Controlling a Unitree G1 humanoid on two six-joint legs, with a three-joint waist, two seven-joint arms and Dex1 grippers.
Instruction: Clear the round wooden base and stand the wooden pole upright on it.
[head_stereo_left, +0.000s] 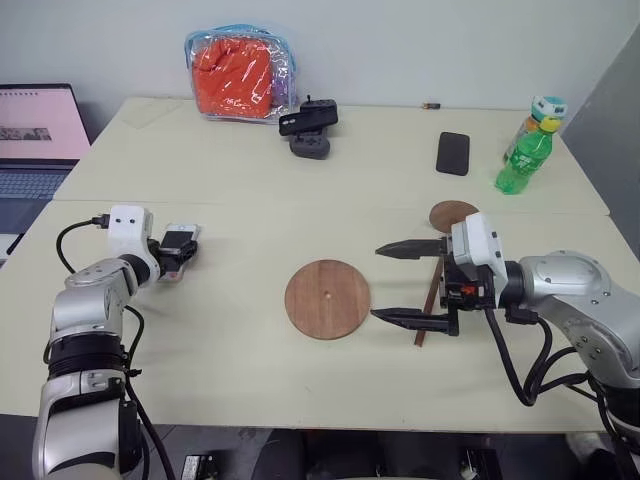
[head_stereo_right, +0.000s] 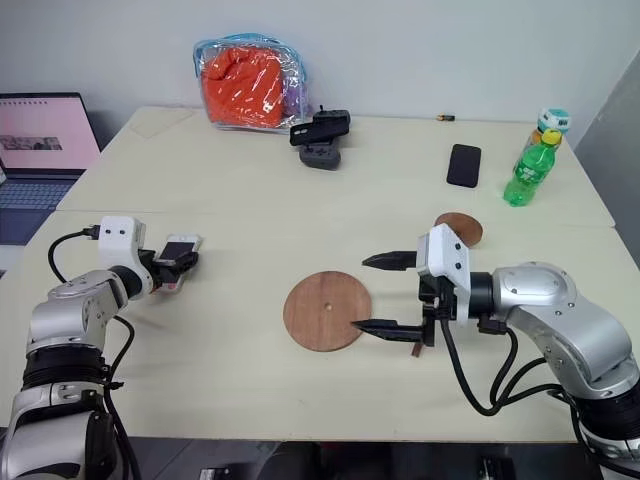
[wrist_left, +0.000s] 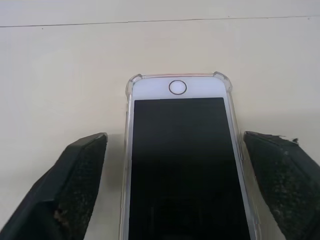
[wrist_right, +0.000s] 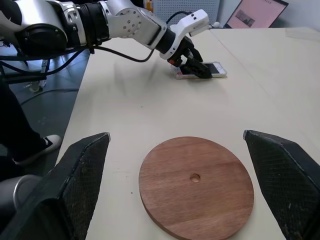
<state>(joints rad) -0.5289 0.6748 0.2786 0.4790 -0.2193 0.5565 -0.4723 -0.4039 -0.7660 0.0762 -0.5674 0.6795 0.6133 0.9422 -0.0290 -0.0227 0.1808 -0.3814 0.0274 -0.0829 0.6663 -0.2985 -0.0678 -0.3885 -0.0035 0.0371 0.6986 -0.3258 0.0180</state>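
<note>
The round wooden base (head_stereo_left: 327, 298) lies flat and bare near the middle of the bench (head_stereo_left: 230, 190), somewhat toward its front edge, its small centre hole showing. The wooden pole (head_stereo_left: 431, 295) lies flat just right of it, its long axis running from the front edge toward the back, with its fixed disc (head_stereo_left: 452, 213) at the far end.

The right tool (head_stereo_left: 400, 283) hangs with its two fingers wide apart and empty, pointing leftward at the base; the pole lies just behind those fingers, under the wrist. So the right arm is plainly the nearer one to the pole.

The left tool (wrist_left: 175, 175) sits by the bench's left edge, fingers apart on either side of a white smartphone (wrist_left: 182, 160) lying flat, not clamping it.
</note>
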